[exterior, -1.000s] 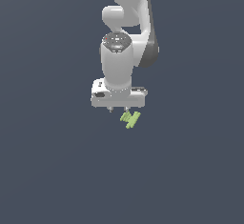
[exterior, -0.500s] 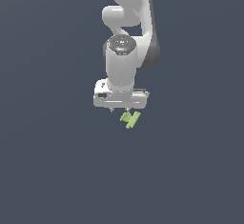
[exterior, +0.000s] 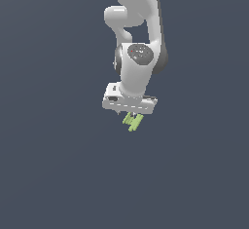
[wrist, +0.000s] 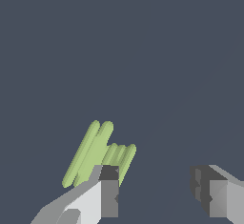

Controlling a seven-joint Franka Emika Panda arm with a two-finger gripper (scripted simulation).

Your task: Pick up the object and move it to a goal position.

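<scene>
1. Tool [wrist: 155, 189]: your white tool hangs over the dark counter [exterior: 53, 164] with its jaws spread wide and nothing between them.
2. Green piece [wrist: 97, 155]: it lies flat on the counter, not in the gap but beside one finger [wrist: 108, 192], partly hidden behind it; in the exterior view it peeks out just under the tool [exterior: 130, 109].
3. Long axis: the bars run slantwise to the line between the jaws, so you will likely need to shift sideways and perhaps turn before closing.
</scene>
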